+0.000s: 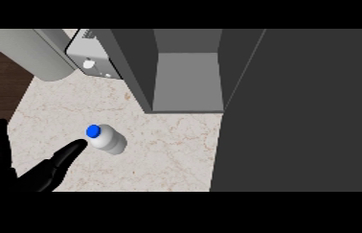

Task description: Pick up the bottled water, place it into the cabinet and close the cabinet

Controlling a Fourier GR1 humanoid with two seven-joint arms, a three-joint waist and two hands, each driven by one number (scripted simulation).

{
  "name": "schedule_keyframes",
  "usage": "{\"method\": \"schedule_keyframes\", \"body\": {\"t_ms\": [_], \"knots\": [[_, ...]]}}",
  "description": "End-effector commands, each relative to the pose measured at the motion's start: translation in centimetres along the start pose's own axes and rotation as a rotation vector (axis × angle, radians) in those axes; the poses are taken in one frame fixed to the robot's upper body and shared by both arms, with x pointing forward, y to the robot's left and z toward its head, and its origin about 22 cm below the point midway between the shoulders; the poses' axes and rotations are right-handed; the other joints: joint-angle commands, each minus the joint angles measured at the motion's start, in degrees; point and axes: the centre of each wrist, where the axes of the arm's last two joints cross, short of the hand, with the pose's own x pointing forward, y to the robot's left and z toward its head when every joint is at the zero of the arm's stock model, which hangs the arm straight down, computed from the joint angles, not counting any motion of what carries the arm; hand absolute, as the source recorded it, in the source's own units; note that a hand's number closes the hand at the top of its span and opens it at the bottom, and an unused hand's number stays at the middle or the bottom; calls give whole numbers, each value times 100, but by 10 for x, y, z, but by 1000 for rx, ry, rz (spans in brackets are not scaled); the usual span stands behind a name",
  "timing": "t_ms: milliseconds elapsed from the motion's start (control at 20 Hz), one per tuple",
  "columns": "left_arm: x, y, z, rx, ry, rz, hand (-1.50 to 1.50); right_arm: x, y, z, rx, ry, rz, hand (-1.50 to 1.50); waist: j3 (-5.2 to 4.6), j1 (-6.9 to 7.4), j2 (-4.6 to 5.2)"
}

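Reaching in from the lower left corner, nearest the view: left hand (44,172), black, fingers straight and spread, holding nothing, one fingertip stretching up and right to just beside the bottled water (106,138), perhaps touching its cap side, hard telling which. Angling in from the side, likely lining up for a grasp round the body. Standing a little farther on: the bottled water itself, white with a blue cap, upright on the marbled counter (170,155), apart from everything else, not yet lifted. Not showing anywhere: right hand. Filling the right side: a broad dark panel (290,122), probably the cabinet's door swung wide. Waiting beyond the bottle, up and to the right: cabinet (185,78), open, grey floor bare, ready for receiving the bottle. Sitting farthest, top left: a pale rounded appliance (39,52) and a boxy grey one (92,52) beside it.
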Motion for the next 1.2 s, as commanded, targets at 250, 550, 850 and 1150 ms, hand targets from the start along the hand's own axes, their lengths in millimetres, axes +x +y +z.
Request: {"method": "schedule_keyframes", "body": {"t_ms": [250, 550, 850, 1150], "knots": [[28, 19, 22, 85, -96, -21, -150, 15, 10, 8, -24, -11, 43, -150, -2, 32, -17], [15, 5, 9, 83, -59, -29, -150, 26, 10, 18, -24, -33, 54, -150, -6, -52, 2], [10, 3, 1, 81, -40, -77, -150, 25, 17, 9, -33, -29, 70, -150, -13, -20, 19], [-20, 0, -10, 102, -12, -106, -150, 25, 26, 13, -18, -34, 74, -150, -23, -49, 19]]}}
